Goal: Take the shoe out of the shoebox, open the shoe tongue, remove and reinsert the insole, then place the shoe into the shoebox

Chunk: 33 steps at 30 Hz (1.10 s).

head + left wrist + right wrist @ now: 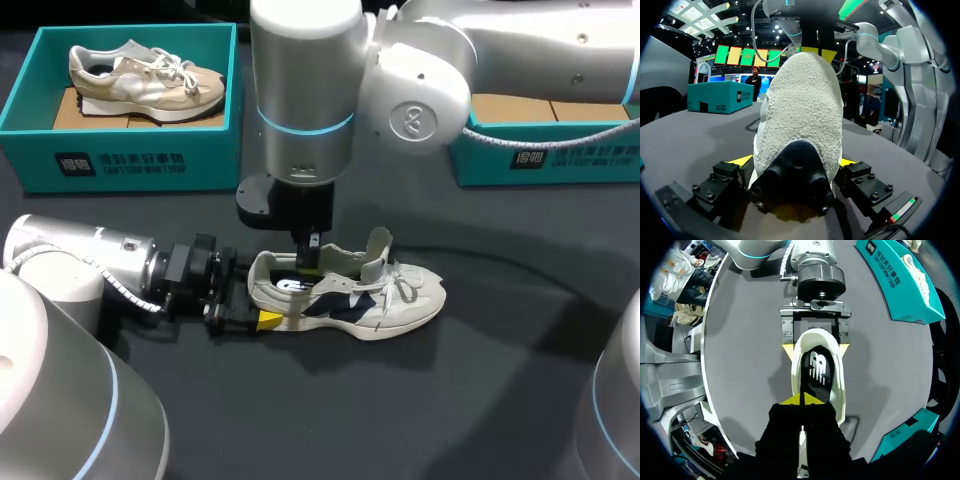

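Shoe: the shoe (345, 295) stands on its sole on the worktop (480, 380), toe towards my right, tongue (378, 250) lifted.
Left tool: my left tool (794, 162) is clamped on the shoe's heel, one yellow tip on each side.
Right tool: my right tool (802, 399) points straight down into the shoe's opening with its tips pressed together over the black insole (816, 371). I cannot tell whether they pinch it.
Box: the teal box (120, 165) at far left holds a second shoe (145, 78).

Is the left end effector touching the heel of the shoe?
Touching. The left wrist view shows the heel of the shoe wedged in the left end effector, a yellow fingertip pressed against each side. The right wrist view shows the same.
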{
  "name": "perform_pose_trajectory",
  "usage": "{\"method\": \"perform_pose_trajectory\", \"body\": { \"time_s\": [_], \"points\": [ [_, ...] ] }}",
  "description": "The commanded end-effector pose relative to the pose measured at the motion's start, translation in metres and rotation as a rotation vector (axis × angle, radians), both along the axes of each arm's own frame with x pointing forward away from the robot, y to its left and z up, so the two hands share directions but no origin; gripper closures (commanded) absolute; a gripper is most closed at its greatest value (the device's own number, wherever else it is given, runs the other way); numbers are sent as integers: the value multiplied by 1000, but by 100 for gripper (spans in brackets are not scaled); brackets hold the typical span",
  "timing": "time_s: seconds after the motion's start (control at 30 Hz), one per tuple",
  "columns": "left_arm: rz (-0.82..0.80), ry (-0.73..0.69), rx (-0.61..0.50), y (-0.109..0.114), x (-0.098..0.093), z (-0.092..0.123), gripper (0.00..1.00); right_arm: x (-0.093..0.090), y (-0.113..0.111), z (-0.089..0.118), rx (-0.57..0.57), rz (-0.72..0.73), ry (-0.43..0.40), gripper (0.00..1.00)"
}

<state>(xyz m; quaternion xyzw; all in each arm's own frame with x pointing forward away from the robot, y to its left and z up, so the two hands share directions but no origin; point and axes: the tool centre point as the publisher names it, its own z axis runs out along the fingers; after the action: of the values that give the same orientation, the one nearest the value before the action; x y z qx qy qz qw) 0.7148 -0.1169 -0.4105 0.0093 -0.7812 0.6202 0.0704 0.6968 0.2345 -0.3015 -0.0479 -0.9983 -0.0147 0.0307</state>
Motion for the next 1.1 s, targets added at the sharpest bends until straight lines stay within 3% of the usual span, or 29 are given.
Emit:
{"method": "perform_pose_trajectory", "body": {
  "time_s": [0.03, 0.57, 0.97, 1.1],
  "points": [
    [0, 0, -1, 0, 0, -1, 100, 1, 7, -13, -13, 0, -6, 100],
    [0, 0, -1, 0, 0, -1, 100, 16, 10, -47, -21, 20, -35, 100],
    [0, 0, -1, 0, 0, -1, 100, 18, 3, -47, -11, 1, -37, 100],
    [0, 0, -1, 0, 0, -1, 100, 20, 4, -58, 23, 18, -29, 100]
  ]
}}
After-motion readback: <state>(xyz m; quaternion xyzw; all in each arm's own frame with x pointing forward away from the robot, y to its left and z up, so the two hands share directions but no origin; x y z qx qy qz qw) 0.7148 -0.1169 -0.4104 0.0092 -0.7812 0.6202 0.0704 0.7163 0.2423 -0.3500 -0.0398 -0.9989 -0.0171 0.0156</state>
